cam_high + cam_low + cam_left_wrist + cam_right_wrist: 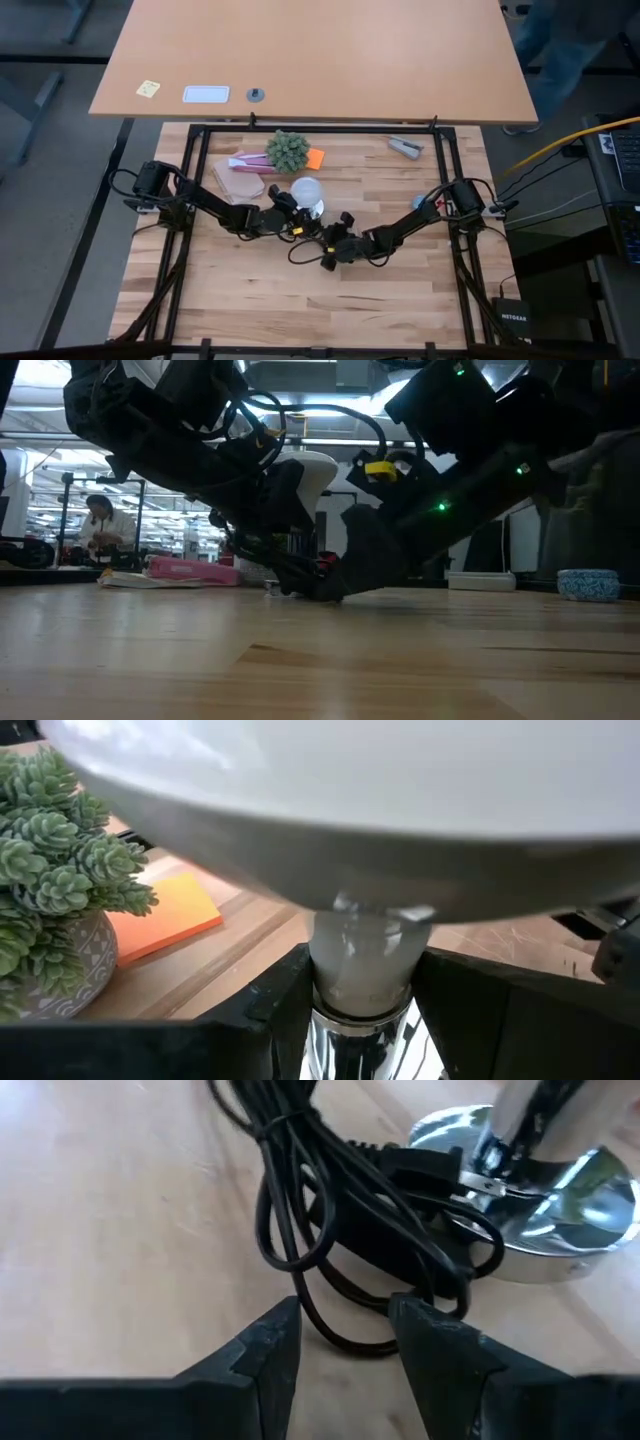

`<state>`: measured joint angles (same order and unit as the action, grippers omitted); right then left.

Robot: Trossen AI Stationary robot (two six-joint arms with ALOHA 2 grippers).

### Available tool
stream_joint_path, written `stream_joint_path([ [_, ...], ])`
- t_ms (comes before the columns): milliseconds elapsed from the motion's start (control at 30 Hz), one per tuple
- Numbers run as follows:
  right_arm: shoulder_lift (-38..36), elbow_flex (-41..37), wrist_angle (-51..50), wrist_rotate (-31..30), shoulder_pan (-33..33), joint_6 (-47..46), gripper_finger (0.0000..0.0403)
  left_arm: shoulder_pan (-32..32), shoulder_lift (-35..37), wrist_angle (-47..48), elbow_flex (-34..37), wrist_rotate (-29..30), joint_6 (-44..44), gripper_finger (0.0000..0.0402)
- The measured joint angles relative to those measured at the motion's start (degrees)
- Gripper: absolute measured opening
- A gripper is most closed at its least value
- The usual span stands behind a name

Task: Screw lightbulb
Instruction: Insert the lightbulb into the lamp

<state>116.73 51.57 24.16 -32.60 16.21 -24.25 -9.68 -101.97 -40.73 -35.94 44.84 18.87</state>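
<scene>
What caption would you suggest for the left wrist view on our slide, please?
Left gripper clasping the lightbulb by its neck, beside a potted succulent and orange sticky notes.

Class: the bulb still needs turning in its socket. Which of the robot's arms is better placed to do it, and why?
Left. Its claw brackets the bulb at the neck, fingers on either side. The right claw sits low over the cord, beside the lamp base.

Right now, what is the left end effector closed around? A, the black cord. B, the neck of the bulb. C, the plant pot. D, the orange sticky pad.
B: the left wrist view shows the left end effector with a finger on each side of the bulb neck.
</scene>
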Motion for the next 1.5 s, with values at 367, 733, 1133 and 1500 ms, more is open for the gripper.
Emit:
stream_joint_path([
  [367, -0.49, -0.11, -6.83, -11.24, 0.00, 0.52, 0.0168, 0.03, 0.02, 0.00, 0.02, 0.18, -0.16, 0.0150],
  [733, -3.64, -0.24, -16.94, -31.69, -0.22, 6.65, 0.0168, -0.10, 0.02, -0.31, 0.00, -1.42, 0.22, 0.0150],
  [1133, -8.37, -0.22, -16.69, -28.30, -0.11, 9.55, 0.0168, -0.13, 0.02, -0.24, -0.02, -1.14, 0.24, 0.0150],
  [1500, -12.45, -0.10, -3.53, 7.42, -0.11, 4.97, 0.0168, -0.11, 0.02, -0.19, -0.04, -0.90, 0.25, 0.0150],
])
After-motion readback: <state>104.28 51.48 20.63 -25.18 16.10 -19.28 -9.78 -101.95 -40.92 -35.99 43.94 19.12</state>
